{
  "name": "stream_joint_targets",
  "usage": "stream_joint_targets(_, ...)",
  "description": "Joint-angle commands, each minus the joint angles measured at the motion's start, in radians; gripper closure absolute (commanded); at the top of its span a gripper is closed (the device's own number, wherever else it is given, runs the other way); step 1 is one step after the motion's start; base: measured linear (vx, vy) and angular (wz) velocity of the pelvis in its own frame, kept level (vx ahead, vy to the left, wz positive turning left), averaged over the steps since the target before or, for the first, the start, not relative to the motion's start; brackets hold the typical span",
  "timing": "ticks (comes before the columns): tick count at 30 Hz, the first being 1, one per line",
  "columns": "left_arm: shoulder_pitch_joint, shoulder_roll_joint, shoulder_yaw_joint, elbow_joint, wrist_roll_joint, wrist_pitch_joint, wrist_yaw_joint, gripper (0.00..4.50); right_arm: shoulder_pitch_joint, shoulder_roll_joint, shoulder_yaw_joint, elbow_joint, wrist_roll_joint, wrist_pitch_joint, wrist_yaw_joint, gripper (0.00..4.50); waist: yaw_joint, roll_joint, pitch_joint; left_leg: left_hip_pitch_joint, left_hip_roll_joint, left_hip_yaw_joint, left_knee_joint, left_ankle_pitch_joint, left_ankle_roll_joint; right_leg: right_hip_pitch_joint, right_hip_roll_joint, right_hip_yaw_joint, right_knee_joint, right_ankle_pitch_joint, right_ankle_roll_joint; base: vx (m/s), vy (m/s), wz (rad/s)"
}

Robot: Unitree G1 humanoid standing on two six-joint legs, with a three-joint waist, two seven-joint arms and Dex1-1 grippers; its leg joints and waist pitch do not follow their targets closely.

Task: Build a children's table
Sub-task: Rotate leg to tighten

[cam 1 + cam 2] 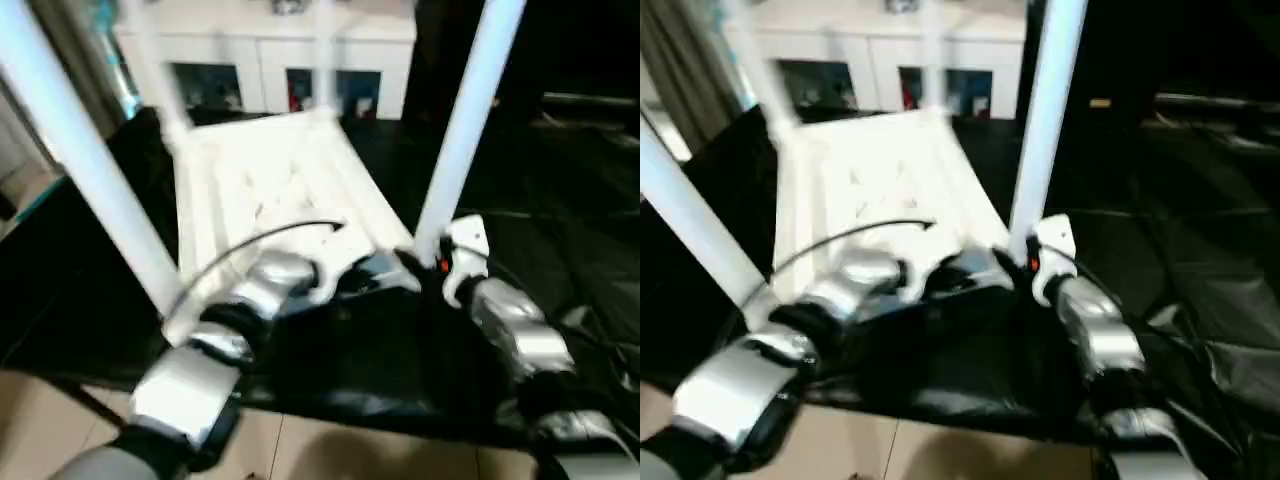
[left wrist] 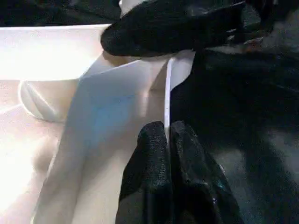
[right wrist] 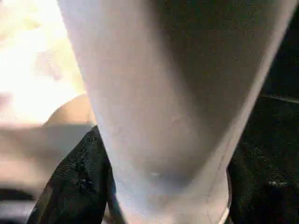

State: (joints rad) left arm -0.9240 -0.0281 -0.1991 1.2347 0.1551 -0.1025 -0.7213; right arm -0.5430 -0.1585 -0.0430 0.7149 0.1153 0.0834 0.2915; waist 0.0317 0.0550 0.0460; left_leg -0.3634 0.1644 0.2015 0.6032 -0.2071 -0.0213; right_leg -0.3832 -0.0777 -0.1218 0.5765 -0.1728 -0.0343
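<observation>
White table top (image 1: 270, 190), legs upright

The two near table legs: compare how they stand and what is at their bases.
The near-left leg leans toward the picture's upper left; the near-right leg stands almost upright. The right tool is at the near-right leg's base; none is at the near-left leg's. Both are long white tubes rising from the upturned tabletop.
</observation>
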Motion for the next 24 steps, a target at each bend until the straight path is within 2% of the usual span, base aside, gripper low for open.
stream_joint_targets(1, -0.042, -0.039, 0.038, -0.007, -0.006, -0.013, 0.113, 4.50, 0.004, 0.074, 0.047, 0.090, -0.036, 0.011, -0.038, 1.78, 0.000, -0.007, -0.063, 0.008, 0.074, -0.047, -0.071, -0.176, 0.073, 0.043, -0.106, 0.064, -0.086, -0.311, -0.168, 0.000, 0.000, 0.00)
stream_joint_targets(2, -0.043, -0.046, 0.034, -0.005, -0.004, -0.019, 0.111, 4.50, -0.007, 0.083, 0.055, 0.102, -0.046, -0.008, -0.040, 1.78, -0.004, -0.012, -0.065, 0.003, 0.074, -0.046, -0.070, -0.158, 0.084, 0.046, -0.104, 0.064, -0.081, -0.260, -0.182, 0.000, 0.000, 0.00)
stream_joint_targets(4, -0.040, -0.046, 0.029, -0.007, -0.006, -0.030, 0.083, 4.50, -0.012, 0.077, 0.068, 0.099, -0.053, -0.042, -0.009, 1.22, -0.001, -0.015, -0.067, 0.002, 0.072, -0.042, -0.067, -0.140, 0.106, 0.049, -0.105, 0.066, -0.074, -0.215, -0.195, 0.000, 0.000, 0.00)
stream_joint_targets(6, -0.035, -0.038, 0.028, -0.011, -0.010, -0.039, 0.053, 4.50, -0.009, 0.065, 0.072, 0.083, -0.045, -0.063, 0.037, 1.08, 0.001, -0.015, -0.068, 0.001, 0.071, -0.040, -0.064, -0.125, 0.132, 0.050, -0.103, 0.065, -0.069, -0.177, -0.208, 0.000, 0.000, 0.00)
stream_joint_targets(7, -0.031, -0.033, 0.027, -0.014, -0.013, -0.042, 0.034, 4.50, -0.006, 0.056, 0.075, 0.074, -0.041, -0.070, 0.060, 0.88, 0.001, -0.018, -0.068, 0.000, 0.071, -0.040, -0.065, -0.123, 0.138, 0.051, -0.104, 0.065, -0.069, -0.173, -0.209, 0.000, 0.000, 0.00)
stream_joint_targets(10, -0.011, 0.010, 0.018, -0.028, -0.021, -0.070, -0.079, 4.50, 0.020, -0.013, 0.102, -0.003, -0.004, -0.093, 0.255, 0.64, 0.006, -0.018, -0.064, 0.001, 0.071, -0.038, -0.064, -0.138, 0.157, 0.054, -0.103, 0.063, -0.075, -0.211, -0.199, 0.000, 0.000, 0.00)
stream_joint_targets(13, -0.005, 0.026, 0.016, -0.031, -0.025, -0.084, -0.124, 4.50, 0.031, -0.039, 0.113, -0.024, 0.002, -0.103, 0.334, 0.64, 0.008, -0.018, -0.063, -0.002, 0.075, -0.039, -0.065, -0.140, 0.166, 0.052, -0.101, 0.061, -0.074, -0.229, -0.190, 0.000, 0.000, 0.00)
stream_joint_targets(15, 0.005, 0.044, 0.013, -0.036, -0.031, -0.099, -0.189, 4.50, 0.048, -0.075, 0.128, -0.056, 0.013, -0.104, 0.418, 0.64, 0.009, -0.018, -0.063, 0.001, 0.077, -0.039, -0.066, -0.148, 0.154, 0.051, -0.101, 0.061, -0.076, -0.251, -0.192, 0.000, 0.000, 0.00)
stream_joint_targets(17, 0.026, 0.088, -0.002, -0.056, -0.038, -0.130, -0.329, 4.50, 0.085, -0.149, 0.148, -0.132, 0.047, -0.082, 0.571, 0.64, 0.015, -0.020, -0.063, -0.001, 0.078, -0.038, -0.065, -0.141, 0.163, 0.053, -0.101, 0.062, -0.074, -0.236, -0.191, 0.000, 0.000, 0.00)
stream_joint_targets(18, 0.034, 0.104, -0.006, -0.065, -0.043, -0.140, -0.384, 4.50, 0.099, -0.175, 0.151, -0.160, 0.060, -0.069, 0.625, 0.64, 0.019, -0.023, -0.066, -0.004, 0.079, -0.038, -0.063, -0.124, 0.181, 0.056, -0.101, 0.064, -0.067, -0.202, -0.193, 0.000, 0.000, 0.00)
stream_joint_targets(20, 0.048, 0.129, -0.006, -0.083, -0.063, -0.138, -0.487, 4.50, 0.121, -0.217, 0.153, -0.197, 0.075, -0.060, 0.695, 0.64, 0.024, -0.020, -0.068, -0.004, 0.082, -0.038, -0.061, -0.110, 0.194, 0.052, -0.102, 0.064, -0.061, -0.171, -0.203, 0.000, 0.000, 0.00)
stream_joint_targets(21, 0.048, 0.129, -0.006, -0.083, -0.063, -0.138, -0.487, 4.50, 0.121, -0.217, 0.153, -0.197, 0.075, -0.060, 0.695, 0.64, 0.026, -0.020, -0.068, -0.003, 0.083, -0.037, -0.061, -0.107, 0.195, 0.052, -0.103, 0.064, -0.060, -0.165, -0.206, 0.000, 0.000, 0.00)
stream_joint_targets(23, 0.060, 0.158, -0.005, -0.105, -0.082, -0.130, -0.581, 4.50, 0.150, -0.264, 0.150, -0.235, 0.092, -0.043, 0.771, 0.64, 0.035, -0.021, -0.069, -0.001, 0.087, -0.037, -0.060, -0.098, 0.191, 0.049, -0.105, 0.066, -0.058, -0.153, -0.215, 0.000, 0.000, 0.00)
stream_joint_targets(24, 0.060, 0.159, -0.005, -0.105, -0.083, -0.130, -0.584, 4.50, 0.151, -0.266, 0.150, -0.236, 0.093, -0.042, 0.774, 0.64, 0.042, -0.018, -0.071, 0.003, 0.089, -0.036, -0.060, -0.095, 0.189, 0.046, -0.105, 0.067, -0.056, -0.147, -0.218, 0.000, 0.000, 0.00)
